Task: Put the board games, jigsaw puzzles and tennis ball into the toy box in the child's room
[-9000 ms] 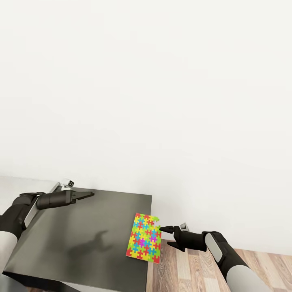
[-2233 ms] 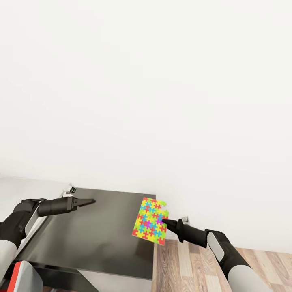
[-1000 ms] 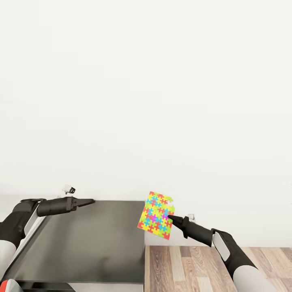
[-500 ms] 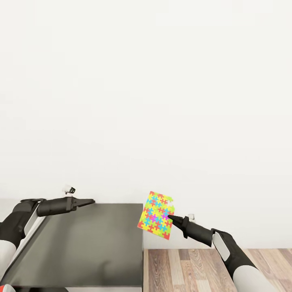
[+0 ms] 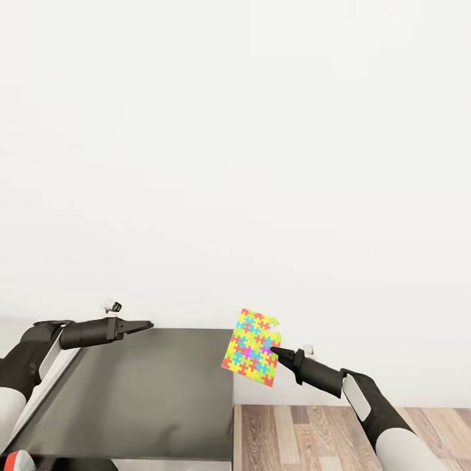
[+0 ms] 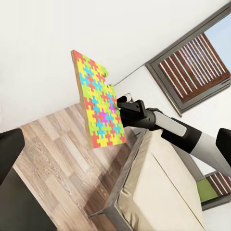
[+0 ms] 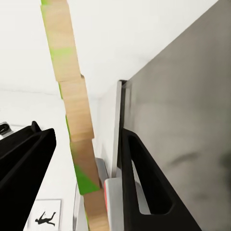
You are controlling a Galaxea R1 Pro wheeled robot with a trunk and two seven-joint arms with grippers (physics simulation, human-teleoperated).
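While my right gripper has its jaws clamped on the flat, wood-edged jigsaw puzzle, my left gripper's jaws are wide open at nine o'clock.

A dark grey surface fills the lower left of the head view, its top bare and glossy, its right edge running down toward the bottom of the frame. To its right, in the lower right corner, lies the wood-plank floor. In the left wrist view a bed with a plain beige mattress stands on that floor.
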